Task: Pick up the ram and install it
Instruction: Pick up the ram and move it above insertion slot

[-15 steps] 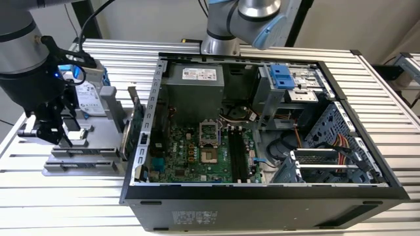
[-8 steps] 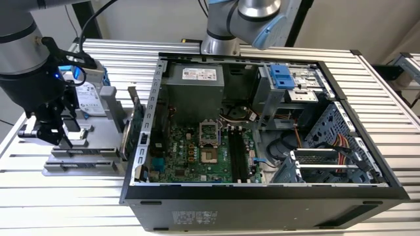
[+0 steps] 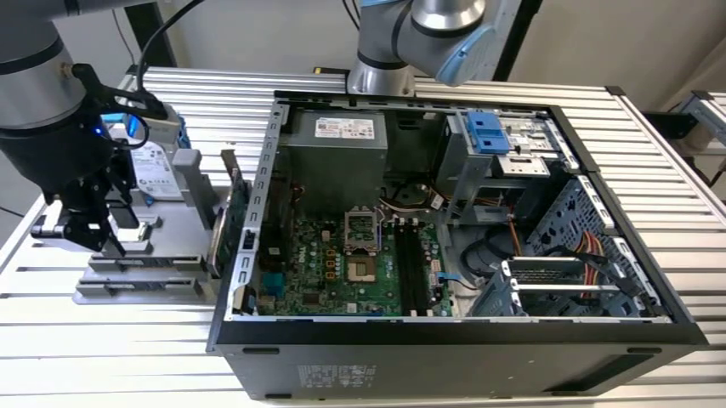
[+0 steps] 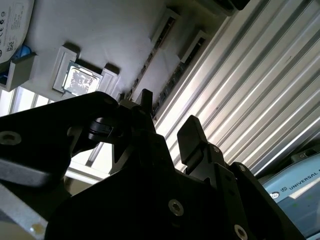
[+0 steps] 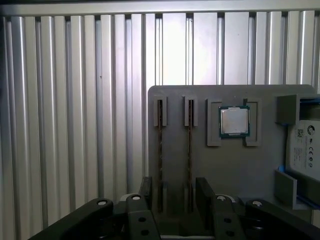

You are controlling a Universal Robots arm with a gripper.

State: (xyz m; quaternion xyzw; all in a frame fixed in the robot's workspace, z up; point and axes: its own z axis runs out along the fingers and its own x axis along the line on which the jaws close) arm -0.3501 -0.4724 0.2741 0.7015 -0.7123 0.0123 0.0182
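In the first wrist view the ram (image 5: 160,150) stands on edge in a slot of the grey holder (image 5: 200,165), with a second thin stick (image 5: 190,150) in the slot beside it. My gripper (image 5: 175,195) hangs open just above them, one black finger (image 5: 146,192) outside each stick, touching neither. The second wrist view shows the gripper (image 4: 167,120) with a gap between its fingertips over the holder. In the exterior view the gripper (image 3: 97,238) is over the holder (image 3: 148,280), at the exterior view's left of the open computer case (image 3: 261,212).
The holder also carries a processor chip (image 5: 234,121) and a silver hard drive (image 5: 305,150). A green card (image 3: 233,221) stands against the case's outer wall. Inside the case lie the motherboard (image 3: 329,272) and its long memory slots (image 3: 411,272). Ribbed aluminium table (image 5: 75,100) surrounds everything.
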